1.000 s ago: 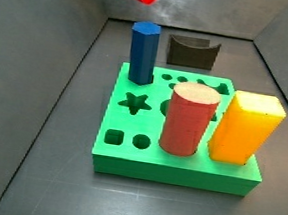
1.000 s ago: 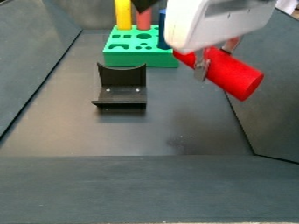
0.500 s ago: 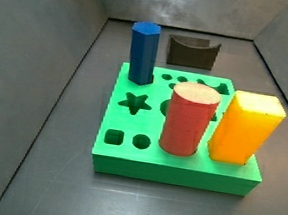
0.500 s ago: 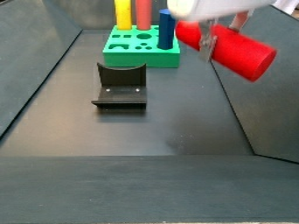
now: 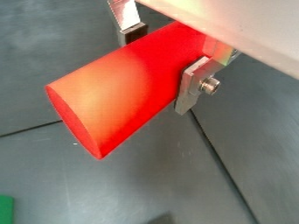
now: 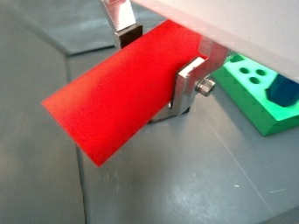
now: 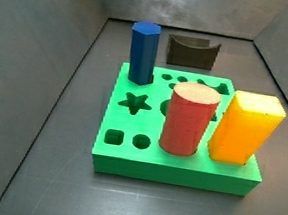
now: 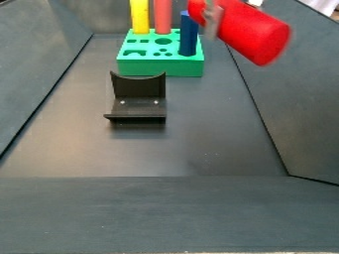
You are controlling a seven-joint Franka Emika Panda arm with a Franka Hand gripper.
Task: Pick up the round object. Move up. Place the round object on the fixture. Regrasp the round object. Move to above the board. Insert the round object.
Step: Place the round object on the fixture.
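The gripper (image 5: 163, 54) holds the round object (image 5: 126, 92), a glossy red cylinder peg, pinched crosswise between its two silver finger plates, one plate on each flank of the peg, with the peg sticking out past the jaws on both sides, each to a flat round end. In a side view the red peg (image 8: 245, 30) hangs high in the air at the upper edge of the picture, well above the floor, so the lift looks done and the placing on the fixture (image 8: 137, 95) comes next, by my judgement. The fixture sits on the floor well below the jaws and off to one side of them; the green board (image 6: 260, 94) lies beyond the held peg's far end, with the blue hexagonal peg (image 7: 143, 52), a duller brick-red cylinder (image 7: 190, 118) and a yellow block (image 7: 248, 125) standing in it. The risk I see is leverage: the grip sits near the peg's middle, but either free end could still sag or swivel between the pads during the descent, and a tilted peg might miss the curved notch or roll off the fixture. A descent too close to the board could also clip the tall pieces. No brand, label or writing is readable anywhere.
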